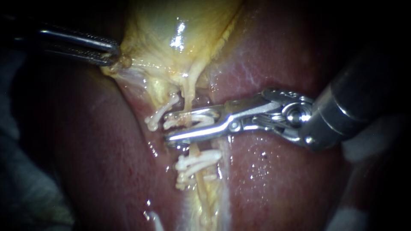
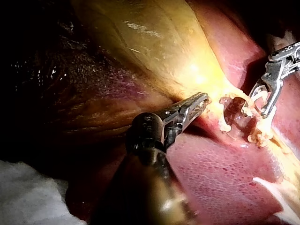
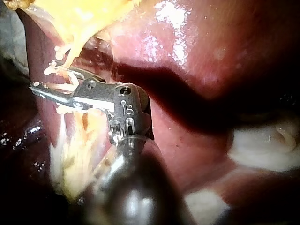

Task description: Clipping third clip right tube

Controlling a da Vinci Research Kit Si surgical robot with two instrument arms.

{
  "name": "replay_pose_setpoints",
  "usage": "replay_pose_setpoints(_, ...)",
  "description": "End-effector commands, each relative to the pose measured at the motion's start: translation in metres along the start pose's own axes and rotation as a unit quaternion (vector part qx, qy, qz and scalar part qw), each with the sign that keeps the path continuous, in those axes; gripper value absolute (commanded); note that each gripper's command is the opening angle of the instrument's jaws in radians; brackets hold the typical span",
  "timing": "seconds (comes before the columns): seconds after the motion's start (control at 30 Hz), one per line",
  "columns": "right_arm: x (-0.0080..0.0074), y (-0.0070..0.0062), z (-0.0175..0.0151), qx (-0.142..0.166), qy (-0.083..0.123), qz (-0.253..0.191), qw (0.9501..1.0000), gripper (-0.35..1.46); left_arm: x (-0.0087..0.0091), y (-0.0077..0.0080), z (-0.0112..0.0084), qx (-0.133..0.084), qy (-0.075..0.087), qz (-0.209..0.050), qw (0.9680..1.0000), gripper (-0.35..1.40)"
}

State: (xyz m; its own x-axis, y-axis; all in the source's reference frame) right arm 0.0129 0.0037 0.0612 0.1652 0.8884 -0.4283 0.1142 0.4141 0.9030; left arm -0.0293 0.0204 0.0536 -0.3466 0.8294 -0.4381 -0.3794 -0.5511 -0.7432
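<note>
Closest to the endoscope is the right instrument point(image 1: 168, 127), its thick shaft coming in from the right and its 2 slim jaws reaching out across the liver point(image 1: 274, 179). Those jaws stand a little apart, 1 on each side of a white clip point(image 1: 188, 122) that they hold between them. This clip straddles the tube point(image 1: 187, 96), which crosses the gap about halfway along the jaws. Just beyond the lower jaw, on the same tube, sits a cluster of clips point(image 1: 198, 161) packed close together. Beside the tip of the upper jaw lies a slanted clip point(image 1: 159, 114); whether it touches the jaw cannot be told. Well away from these jaws, past the upper one, the left instrument point(image 1: 116, 54) comes in from the left. Its jaws are pinched together on the edge of the yellow gallbladder point(image 1: 171, 25). From the gallbladder the tube runs down into the right instrument's jaws.
</note>
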Motion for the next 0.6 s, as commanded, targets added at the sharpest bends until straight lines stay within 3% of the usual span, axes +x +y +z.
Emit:
replay_pose_setpoints(0.03, 0.0002, -0.0001, -0.0001, 0.0, 0.0, 0.001, 1.0, 0.01, 0.0, 0.0, 0.0, 0.0, 0.0, 0.0, 1.0, -0.35)
replay_pose_setpoints(0.23, 0.0007, -0.0006, -0.0007, 0.002, 0.0, 0.033, 0.9995, -0.35, 0.0, 0.0, 0.0, 0.0, 0.0, 0.0, 1.0, -0.35)
replay_pose_setpoints(0.6, 0.0, -0.0012, -0.0009, 0.0, -0.008, 0.037, 0.9993, -0.35, 0.0, 0.0, 0.0, 0.0, 0.0, 0.0, 1.0, -0.35)
